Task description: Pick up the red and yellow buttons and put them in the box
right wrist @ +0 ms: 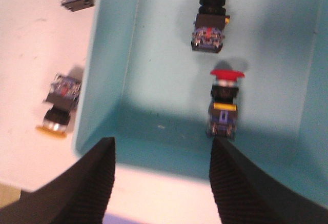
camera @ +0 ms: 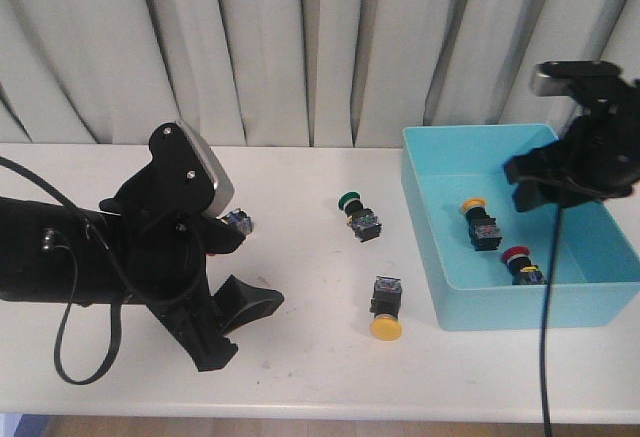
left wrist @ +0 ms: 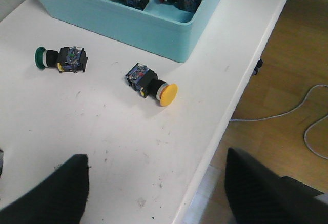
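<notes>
The turquoise box (camera: 530, 307) stands at the right and holds one yellow button (camera: 480, 219) and one red button (camera: 520, 263). Another yellow button (camera: 385, 310) lies on its side on the table just left of the box, cap toward the front edge. My right gripper (camera: 520, 185) hovers open and empty above the box; its wrist view shows the red button (right wrist: 224, 101) and the yellow button (right wrist: 210, 19) below it. My left gripper (camera: 245, 329) is open and empty near the table's front edge, left of the loose yellow button (left wrist: 154, 84).
A green-capped button (camera: 358, 212) lies mid-table, left of the box. A further button body (camera: 238, 222) shows partly behind the left arm, its cap colour unclear. The table's front edge (left wrist: 215, 147) runs between the left fingers, with floor and a cable beyond.
</notes>
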Robot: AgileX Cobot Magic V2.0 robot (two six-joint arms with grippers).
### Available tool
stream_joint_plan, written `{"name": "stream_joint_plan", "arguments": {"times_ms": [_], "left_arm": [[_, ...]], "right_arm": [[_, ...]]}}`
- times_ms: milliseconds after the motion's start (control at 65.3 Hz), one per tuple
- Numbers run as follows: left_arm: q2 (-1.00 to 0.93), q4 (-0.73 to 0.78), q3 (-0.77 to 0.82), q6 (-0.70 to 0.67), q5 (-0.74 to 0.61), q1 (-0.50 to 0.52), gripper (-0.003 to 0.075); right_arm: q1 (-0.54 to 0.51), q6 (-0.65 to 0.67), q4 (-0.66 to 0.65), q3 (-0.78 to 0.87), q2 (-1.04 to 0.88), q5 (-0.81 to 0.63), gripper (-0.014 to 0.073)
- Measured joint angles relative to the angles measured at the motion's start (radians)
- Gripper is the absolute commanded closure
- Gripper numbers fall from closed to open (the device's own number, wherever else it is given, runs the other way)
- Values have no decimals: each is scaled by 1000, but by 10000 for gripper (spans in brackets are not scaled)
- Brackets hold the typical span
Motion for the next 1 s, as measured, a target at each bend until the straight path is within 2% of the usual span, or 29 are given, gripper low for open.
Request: {"name": "stream_joint_plan", "arguments": {"times_ms": [276, 598, 690, 781, 996], "left_arm": [[0, 0, 0, 0, 0, 0, 176], [0, 1, 0, 0, 0, 0, 190], [0, 1, 0, 0, 0, 0, 231], [0, 1, 0, 0, 0, 0, 313], [0, 1, 0, 0, 0, 0, 562]], "right_arm": [[0, 110, -176, 331, -416, -39, 202], [0, 119, -168, 559, -742, -92, 202], [0, 119, -167, 584, -770, -91, 214], [0, 119, -167, 602, -776, -90, 253], [0, 119, -165, 618, -777, -92, 447]]}}
